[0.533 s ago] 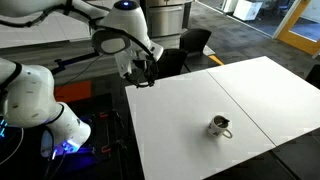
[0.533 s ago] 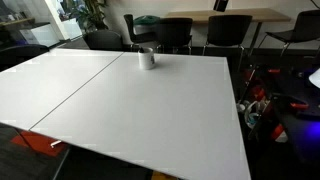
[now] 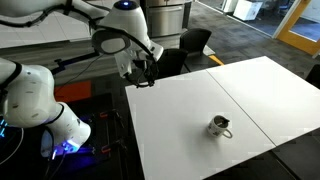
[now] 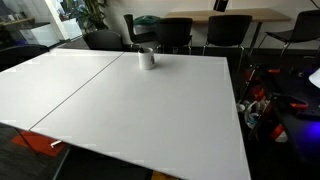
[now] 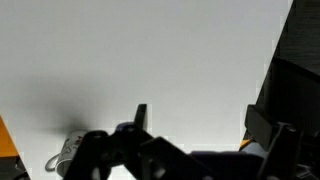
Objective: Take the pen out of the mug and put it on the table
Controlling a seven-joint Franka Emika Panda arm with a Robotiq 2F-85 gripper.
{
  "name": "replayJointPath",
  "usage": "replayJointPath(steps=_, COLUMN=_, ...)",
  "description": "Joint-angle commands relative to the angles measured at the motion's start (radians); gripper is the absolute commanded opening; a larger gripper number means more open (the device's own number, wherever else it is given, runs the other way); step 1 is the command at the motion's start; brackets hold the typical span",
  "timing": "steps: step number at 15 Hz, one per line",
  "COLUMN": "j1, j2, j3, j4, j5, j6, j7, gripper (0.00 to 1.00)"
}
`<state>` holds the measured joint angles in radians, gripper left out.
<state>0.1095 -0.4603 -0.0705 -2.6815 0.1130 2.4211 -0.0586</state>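
white table (image 3: 190, 105) carries the mug (image 3: 220, 126), well apart from the gripper (image 3: 144, 80), jaws spread, empty.

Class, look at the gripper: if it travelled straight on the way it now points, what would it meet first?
Probably the bare white table near its corner: the gripper points down, and the wrist view shows tabletop ahead. The mug sits off that line. Depth is unclear.

Dark grey carpet (image 3: 250, 35) covers the office floor. In an exterior view, black chairs (image 4: 225, 30) stand before a long wooden desk (image 4: 215, 14), with a leafy plant (image 4: 92, 12) in the far corner.
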Motion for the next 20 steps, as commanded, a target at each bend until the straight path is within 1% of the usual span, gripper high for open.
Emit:
replayJointPath(steps=1, j1=-0.015, j2=-0.004, j3=0.014, j4=-0.010, j5=0.007, j6=0.040, j7=-0.027, gripper=1.00)
replayJointPath(steps=5, j1=-0.036, j2=0.020, j3=0.024, j4=-0.011, j5=-0.034, j6=0.180, j7=-0.012, gripper=1.00)
replayJointPath(steps=6, j1=-0.038, j2=0.033, j3=0.019, j4=-0.007, j5=-0.031, j6=0.211, j7=-0.011, gripper=1.00)
replayJointPath(steps=9, j1=-0.101, j2=0.085, j3=0.047, j4=-0.002, j5=-0.091, j6=0.363, j7=0.052, gripper=1.00)
replayJointPath(steps=11, j1=-0.160, j2=0.138, j3=0.067, j4=0.012, j5=-0.144, j6=0.472, j7=0.102, gripper=1.00)
replayJointPath(steps=13, j1=-0.257, j2=0.203, j3=0.113, j4=0.032, j5=-0.217, j6=0.572, j7=0.192, gripper=1.00)
replayJointPath(steps=14, j1=-0.322, j2=0.236, j3=0.145, j4=0.049, j5=-0.278, j6=0.601, j7=0.249, gripper=1.00)
replayJointPath(steps=17, j1=-0.465, j2=0.307, j3=0.210, j4=0.112, j5=-0.419, j6=0.622, j7=0.360, gripper=1.00)
replayJointPath(steps=20, j1=-0.551, j2=0.370, j3=0.240, j4=0.200, j5=-0.546, j6=0.603, j7=0.453, gripper=1.00)
